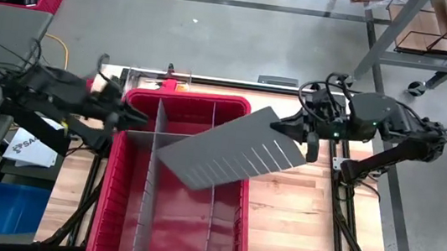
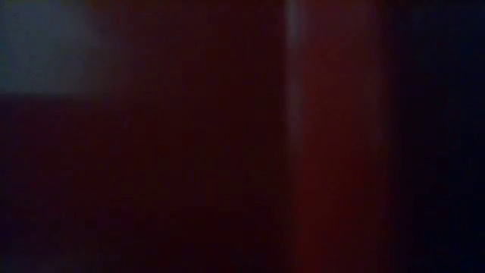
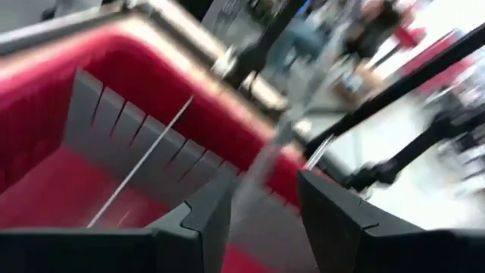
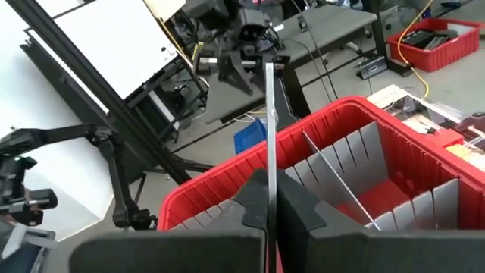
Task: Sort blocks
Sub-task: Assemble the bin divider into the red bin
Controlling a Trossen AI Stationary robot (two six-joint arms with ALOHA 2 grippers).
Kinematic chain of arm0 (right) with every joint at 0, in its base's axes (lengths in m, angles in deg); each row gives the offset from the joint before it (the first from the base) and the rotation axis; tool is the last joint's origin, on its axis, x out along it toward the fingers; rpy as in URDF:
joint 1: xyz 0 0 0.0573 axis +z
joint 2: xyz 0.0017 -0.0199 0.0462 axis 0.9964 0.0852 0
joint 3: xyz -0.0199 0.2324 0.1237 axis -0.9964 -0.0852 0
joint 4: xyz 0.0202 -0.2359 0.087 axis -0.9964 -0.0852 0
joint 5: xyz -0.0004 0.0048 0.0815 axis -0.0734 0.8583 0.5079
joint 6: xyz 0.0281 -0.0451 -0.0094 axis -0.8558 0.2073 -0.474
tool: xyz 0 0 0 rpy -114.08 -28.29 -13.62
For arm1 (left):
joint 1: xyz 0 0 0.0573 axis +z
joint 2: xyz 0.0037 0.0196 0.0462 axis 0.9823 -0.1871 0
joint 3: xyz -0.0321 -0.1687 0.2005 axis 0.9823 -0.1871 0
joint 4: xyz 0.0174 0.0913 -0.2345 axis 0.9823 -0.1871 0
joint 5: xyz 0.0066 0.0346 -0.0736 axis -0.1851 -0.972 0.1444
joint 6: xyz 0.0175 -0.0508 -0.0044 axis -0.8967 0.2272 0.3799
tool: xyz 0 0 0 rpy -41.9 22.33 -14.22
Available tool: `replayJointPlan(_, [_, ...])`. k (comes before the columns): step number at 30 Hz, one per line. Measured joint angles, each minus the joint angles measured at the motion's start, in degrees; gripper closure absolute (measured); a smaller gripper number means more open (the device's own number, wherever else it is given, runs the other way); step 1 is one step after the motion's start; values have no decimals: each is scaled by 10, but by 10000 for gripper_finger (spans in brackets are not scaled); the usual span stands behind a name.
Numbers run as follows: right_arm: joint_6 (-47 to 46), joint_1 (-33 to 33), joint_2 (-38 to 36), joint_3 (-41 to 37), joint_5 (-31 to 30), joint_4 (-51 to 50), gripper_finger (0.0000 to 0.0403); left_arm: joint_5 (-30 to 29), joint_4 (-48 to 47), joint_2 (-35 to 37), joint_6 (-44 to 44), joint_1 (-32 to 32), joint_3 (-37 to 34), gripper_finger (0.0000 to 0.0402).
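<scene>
Right gripper (image 1: 291, 129) pinches slotted divider sheet (image 1: 233, 156), long axis slanting across the red bin (image 1: 111, 189). Left gripper (image 1: 136, 117), at bin's left rim, seemingly part-spread; no blocks visible.

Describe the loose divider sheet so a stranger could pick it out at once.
Find the large red bin in the table's middle. Slanting over its right rim lies a flat grey slotted divider sheet, pinched at its far corner by the right tool. Unlike the dividers standing upright inside the bin, it is tilted and raised.
</scene>
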Motion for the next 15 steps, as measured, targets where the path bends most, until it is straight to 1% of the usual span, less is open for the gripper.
replayJointPlan(3, [-6, 0, 0, 0, 6, -9, 403, 7, -26, -29, 7, -3, -1, 261])
replayJointPlan(6, [-17, 0, 0, 0, 8, -28, 403, 10, -37, -57, 8, -22, -1, 264])
replayJointPlan(10, [-18, 5, 0, 0, 7, -41, 403, 29, -38, -99, 27, -66, -1, 265])
replayJointPlan(15, [-16, 6, -1, 0, 7, -41, 403, 28, -48, -134, 95, -142, 0, 265])
